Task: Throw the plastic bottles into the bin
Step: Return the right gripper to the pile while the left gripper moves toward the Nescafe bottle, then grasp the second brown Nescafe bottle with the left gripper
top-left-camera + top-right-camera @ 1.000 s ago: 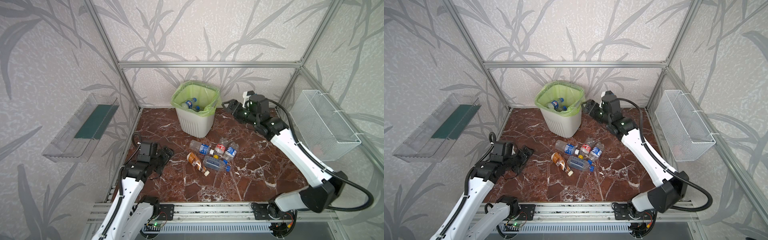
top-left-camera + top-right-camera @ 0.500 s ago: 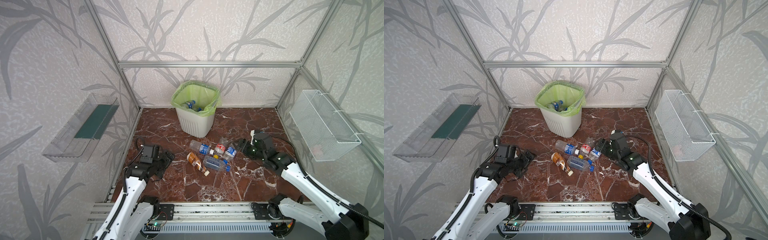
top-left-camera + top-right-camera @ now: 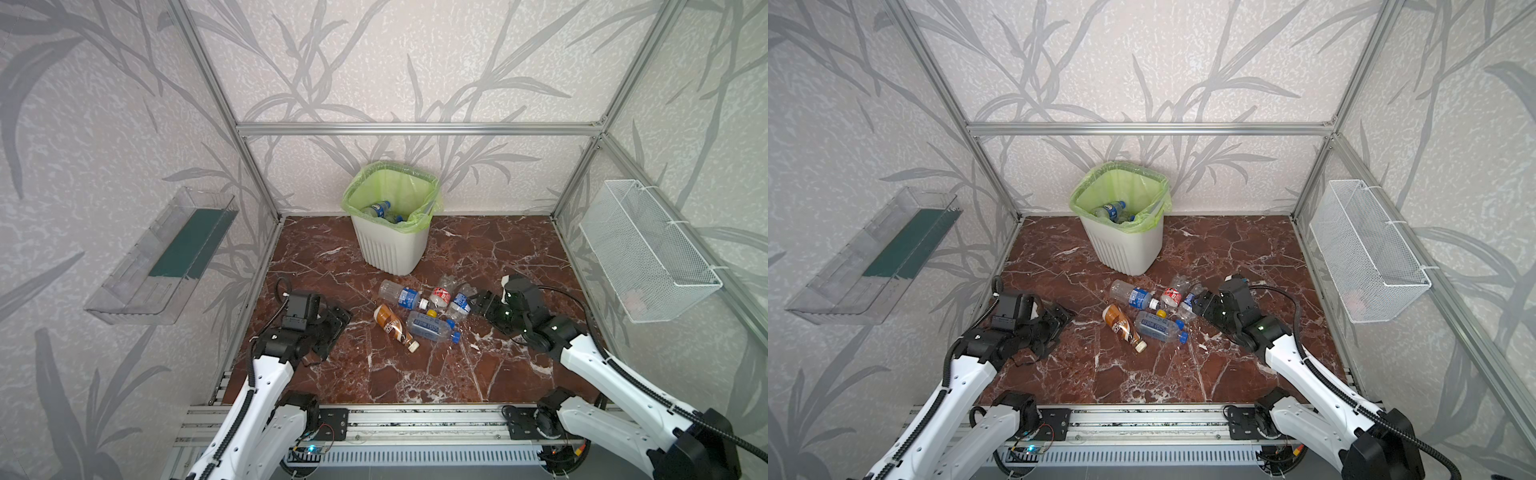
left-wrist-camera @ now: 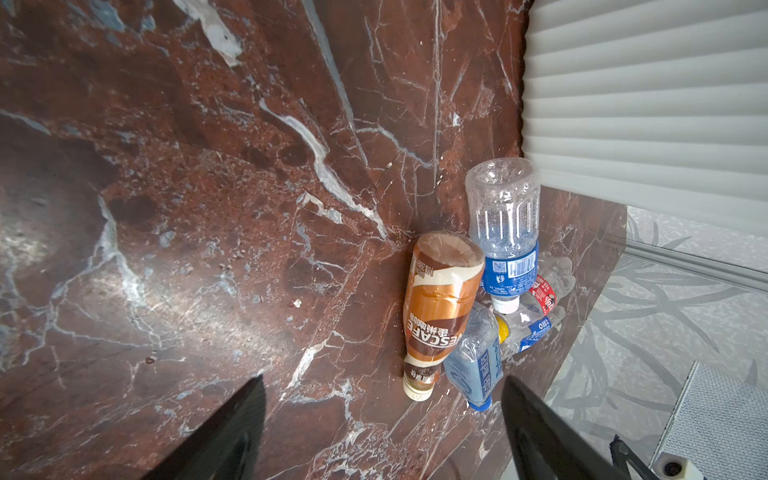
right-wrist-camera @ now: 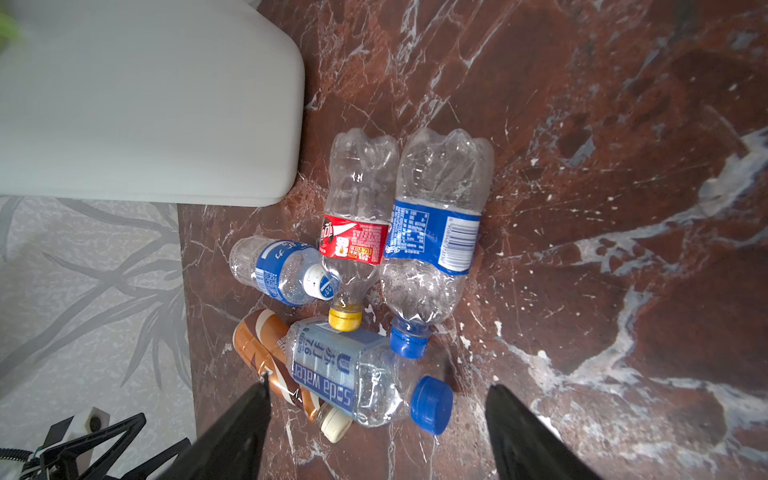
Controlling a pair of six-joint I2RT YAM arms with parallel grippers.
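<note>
Our left hand [image 4: 382, 380] and right hand [image 5: 378, 390], both released and empty, flank five bottles [image 3: 405, 297] packed on the surface [image 3: 374, 374] beside the bin [image 3: 395, 245] — closing on the soda-water bottle [image 5: 345, 370], we risk snagging the brown bottle [image 5: 259, 340] too.

Lab robot cell: aluminium frame [image 3: 415, 129], wallpapered panels [image 3: 415, 62], arms [image 3: 615, 374] on base rail [image 3: 415, 419].

Five plastic bottles [image 3: 430, 328] lie on their sides, huddled and touching, on my bench [image 3: 478, 249] just before the bin [image 3: 390, 253], one brown-gold bottle [image 3: 390, 326], one red-labelled bottle [image 3: 441, 295] and three blue-labelled, while the upright, white ribbed, green-lined bin holds several more bottles [image 3: 380, 208].
</note>
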